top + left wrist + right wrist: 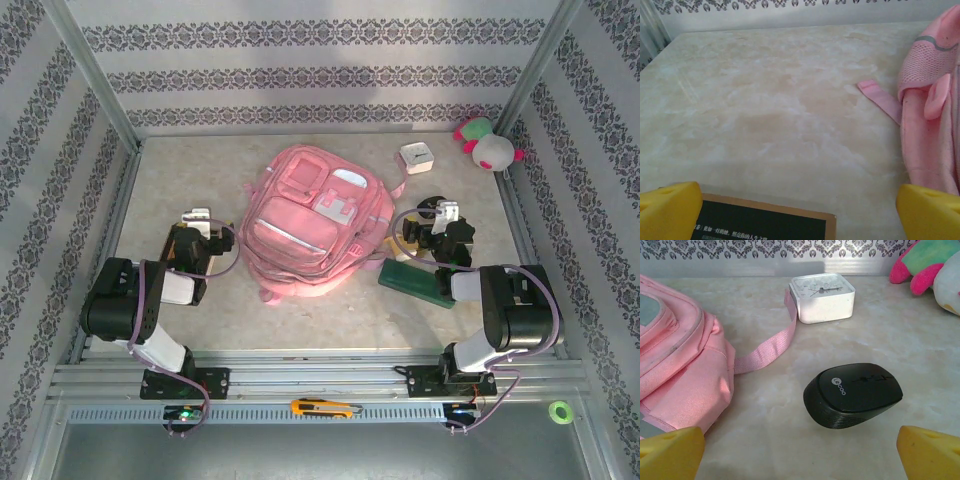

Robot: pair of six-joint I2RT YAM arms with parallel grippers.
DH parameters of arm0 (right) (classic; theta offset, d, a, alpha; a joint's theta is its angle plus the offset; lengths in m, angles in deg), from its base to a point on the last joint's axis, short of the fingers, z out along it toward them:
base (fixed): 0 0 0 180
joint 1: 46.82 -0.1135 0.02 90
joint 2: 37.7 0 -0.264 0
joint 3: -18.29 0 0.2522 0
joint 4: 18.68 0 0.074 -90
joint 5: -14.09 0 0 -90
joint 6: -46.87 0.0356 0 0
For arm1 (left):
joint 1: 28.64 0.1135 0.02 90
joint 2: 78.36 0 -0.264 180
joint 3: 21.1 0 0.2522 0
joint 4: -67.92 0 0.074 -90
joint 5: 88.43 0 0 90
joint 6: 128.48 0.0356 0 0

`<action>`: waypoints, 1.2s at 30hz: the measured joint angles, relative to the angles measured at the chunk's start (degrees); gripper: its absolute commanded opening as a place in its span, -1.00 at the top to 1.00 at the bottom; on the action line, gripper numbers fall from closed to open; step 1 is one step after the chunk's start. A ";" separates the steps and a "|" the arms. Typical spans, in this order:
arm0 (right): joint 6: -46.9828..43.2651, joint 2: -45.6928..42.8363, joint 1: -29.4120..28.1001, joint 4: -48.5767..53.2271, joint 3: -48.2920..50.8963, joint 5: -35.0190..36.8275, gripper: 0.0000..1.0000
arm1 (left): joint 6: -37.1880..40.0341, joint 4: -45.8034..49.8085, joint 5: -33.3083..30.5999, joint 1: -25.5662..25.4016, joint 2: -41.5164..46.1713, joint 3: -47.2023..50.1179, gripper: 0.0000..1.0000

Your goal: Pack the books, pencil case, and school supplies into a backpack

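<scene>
1. The backpack [315, 225] lies flat in the middle of the table, front side up, its white patches towards the far wall. It sits between the two arms.
2. The left gripper [200, 222] is to the left of the backpack, near it but not touching. Its jaws stand wide apart and hold nothing.
3. In the left wrist view, the yellow fingertips [670, 210] sit in the bottom corners. The backpack's mesh side and a loose pink strap [880, 97] lie ahead and to the right, beyond the right-hand finger.
4. A dark-covered book [765, 222] with a tan border lies on the table just below that gripper, between its fingers. Neither finger is pressed against it.
5. The right gripper [440, 215] is just beside the backpack's right edge, low over the table. Its jaws are spread wide too, with nothing in them.
6. In the right wrist view, the backpack fills the left side, ahead of the left-hand finger. A black mouse [854, 394] rests on the table straight ahead, clear of both fingers.
7. Beyond the mouse stand a white clock [822, 297], which another backpack strap reaches, and a plush toy [930, 267] in the far right corner.
8. A dark green slab [420, 280] lies under the right arm, near the backpack's lower right corner.
</scene>
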 measured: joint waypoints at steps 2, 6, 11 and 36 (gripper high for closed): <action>0.00 0.00 0.00 0.00 0.00 0.00 -0.97 | 0.11 0.00 0.26 0.00 0.00 0.00 -0.99; 0.00 0.00 0.00 0.00 0.00 0.00 -0.96 | 0.24 0.02 0.55 0.00 0.00 0.00 -0.99; 0.00 0.00 0.00 0.00 0.00 -0.02 -0.96 | 0.68 0.02 1.57 0.00 0.00 0.00 -0.99; 10.93 -26.43 0.02 32.39 -10.47 1.62 -0.97 | -8.83 36.70 9.73 -2.45 18.49 -22.88 -0.44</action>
